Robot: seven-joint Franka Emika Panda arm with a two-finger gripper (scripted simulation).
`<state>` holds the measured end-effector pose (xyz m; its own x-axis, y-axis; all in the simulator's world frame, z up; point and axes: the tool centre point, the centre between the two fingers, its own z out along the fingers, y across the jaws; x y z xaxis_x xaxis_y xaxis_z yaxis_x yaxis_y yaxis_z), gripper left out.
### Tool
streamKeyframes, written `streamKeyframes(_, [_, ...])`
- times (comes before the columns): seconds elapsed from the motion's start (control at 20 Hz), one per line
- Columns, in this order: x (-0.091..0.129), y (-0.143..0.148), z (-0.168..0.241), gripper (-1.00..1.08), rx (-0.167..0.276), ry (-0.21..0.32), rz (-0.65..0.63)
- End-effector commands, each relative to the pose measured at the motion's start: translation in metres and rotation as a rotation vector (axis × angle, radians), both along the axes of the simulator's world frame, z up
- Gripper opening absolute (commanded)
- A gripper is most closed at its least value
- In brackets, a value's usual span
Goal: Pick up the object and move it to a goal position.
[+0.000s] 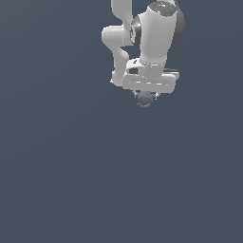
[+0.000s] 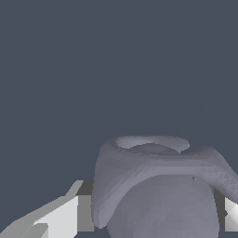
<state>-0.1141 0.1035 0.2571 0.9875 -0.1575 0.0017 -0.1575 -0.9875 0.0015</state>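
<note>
**Desk:** What are you seeing on the exterior view?

**Me:** I'm looking at the white arm (image 1: 142,42) in the upper middle of the frame, a little to the exterior view's right. The claw (image 1: 145,95) is pointing down from the wide white bar, and the object (image 1: 144,99), a small grey-purple lump, is sitting right at its tip, just under that bar.

**Desk:** Is the claw gripping it?

**Me:** I'm reading it that way. In the wrist view the object (image 2: 158,186) is filling the lower middle of the frame, showing a round body with a rimmed, hollow top. One pale finger (image 2: 60,218) is touching its side and a sliver of the other finger (image 2: 231,214) is showing at the opposite edge, so the claw is spread wide around the lump.

**Desk:** And the table?

**Me:** I'm seeing only the flat blue-grey table (image 1: 71,166) everywhere else. Whether the object is resting on it or lifted, I can't tell.
</note>
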Motion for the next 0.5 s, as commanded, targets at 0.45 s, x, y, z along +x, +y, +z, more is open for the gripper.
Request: streamKeyframes(0.45, [0.001, 0.018, 0.023, -1.00, 0.001, 0.001, -0.001])
